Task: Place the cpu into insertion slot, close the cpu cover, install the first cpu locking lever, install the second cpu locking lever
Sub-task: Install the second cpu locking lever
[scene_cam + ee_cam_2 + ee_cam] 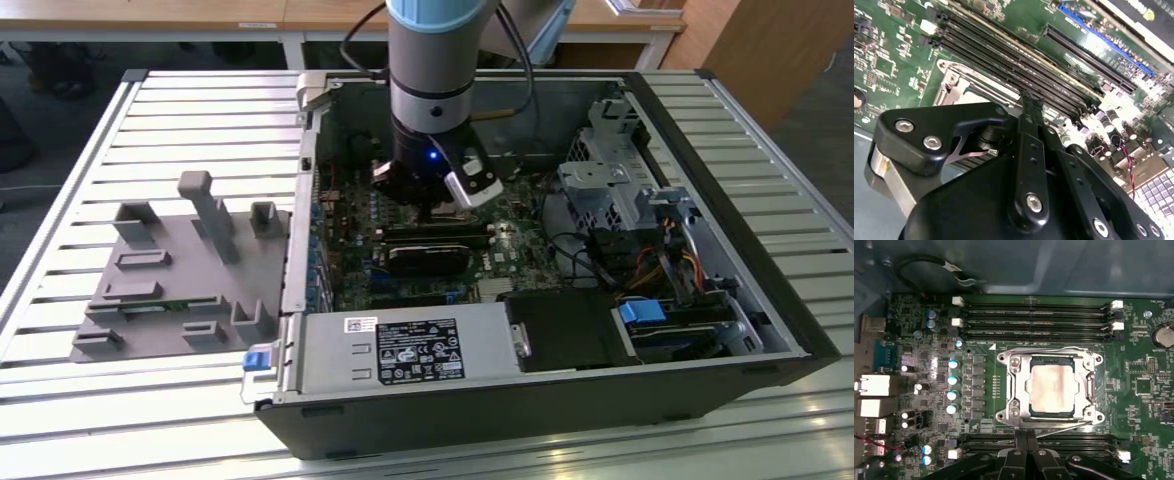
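Note:
In the first wrist view the cpu (pixel 1051 387) lies flat in its socket on the green motherboard, silvery top up. The cpu cover (pixel 1015 390) is down around it, framing the chip. One thin locking lever (pixel 1044 349) runs along one edge of the socket. A second lever (pixel 1064 426) runs along the opposite edge, on the gripper's side. My gripper (pixel 1027 439) is shut, its black fingertips together right at that second lever. In the second wrist view the gripper (pixel 1029 102) has its tip beside the socket's metal frame (pixel 954 82). In the exterior view the gripper (pixel 434 208) reaches down inside the open computer case.
Memory slots (pixel 1034 315) flank the socket on both sides. A row of capacitors (pixel 953 385) stands beside it. In the exterior view the power supply box (pixel 400 350), a drive cage (pixel 607 190) and cables crowd the case. A grey fixture (pixel 174 280) sits on the slatted table.

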`<state>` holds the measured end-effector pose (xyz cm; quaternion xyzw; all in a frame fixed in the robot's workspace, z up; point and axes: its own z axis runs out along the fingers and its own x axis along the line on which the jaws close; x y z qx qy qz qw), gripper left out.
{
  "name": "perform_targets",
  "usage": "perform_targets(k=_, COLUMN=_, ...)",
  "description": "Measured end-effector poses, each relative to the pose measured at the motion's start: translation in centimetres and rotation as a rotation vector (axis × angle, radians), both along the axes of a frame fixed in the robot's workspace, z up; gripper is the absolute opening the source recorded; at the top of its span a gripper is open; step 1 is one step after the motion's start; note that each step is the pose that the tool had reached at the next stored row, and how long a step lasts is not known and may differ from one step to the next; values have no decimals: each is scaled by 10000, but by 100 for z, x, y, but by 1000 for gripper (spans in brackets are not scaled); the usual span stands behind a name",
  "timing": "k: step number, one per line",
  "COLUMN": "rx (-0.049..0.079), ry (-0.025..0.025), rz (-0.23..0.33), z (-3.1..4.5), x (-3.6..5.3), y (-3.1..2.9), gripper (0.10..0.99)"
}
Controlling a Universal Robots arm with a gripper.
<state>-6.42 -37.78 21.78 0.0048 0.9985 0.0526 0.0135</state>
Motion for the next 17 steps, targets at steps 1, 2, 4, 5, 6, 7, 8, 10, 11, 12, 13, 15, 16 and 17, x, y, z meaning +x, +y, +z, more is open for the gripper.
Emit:
perform_targets(k=1, rx=33, ry=1, rz=0, z=-3, x=-11, y=0, gripper=106)
perform_targets(k=2, rx=77, ry=0, rz=0, z=-9, x=-20, y=-1, gripper=106)
perform_targets(k=4, rx=199, ry=0, rz=1, z=-24, x=-29, y=-2, gripper=106)
perform_targets(k=5, rx=267, ry=0, rz=1, z=-33, x=-32, y=-3, gripper=106)
perform_targets(k=6, rx=325, ry=0, rz=0, z=-42, x=-32, y=-3, gripper=106)
perform_targets(k=7, rx=381, ry=-1, rz=0, z=-53, x=-32, y=-3, gripper=106)
perform_targets(k=8, rx=420, ry=-2, rz=-1, z=-67, x=-33, y=-3, gripper=106)
perform_targets(k=10, rx=475, ry=0, rz=-1, z=-93, x=-34, y=-6, gripper=106)
perform_targets(k=11, rx=503, ry=0, rz=0, z=-108, x=-35, y=-7, gripper=106)
perform_targets(k=12, rx=534, ry=1, rz=0, z=-119, x=-35, y=-10, gripper=106)
perform_targets(k=13, rx=576, ry=1, rz=1, z=-126, x=-35, y=-18, gripper=106)
perform_targets(k=15, rx=672, ry=-1, rz=0, z=-133, x=-37, y=-55, gripper=106)
perform_targets(k=16, rx=735, ry=-1, rz=0, z=-135, x=-40, y=-76, gripper=106)
perform_targets(k=17, rx=801, ry=-1, rz=0, z=-135, x=-43, y=-95, gripper=106)
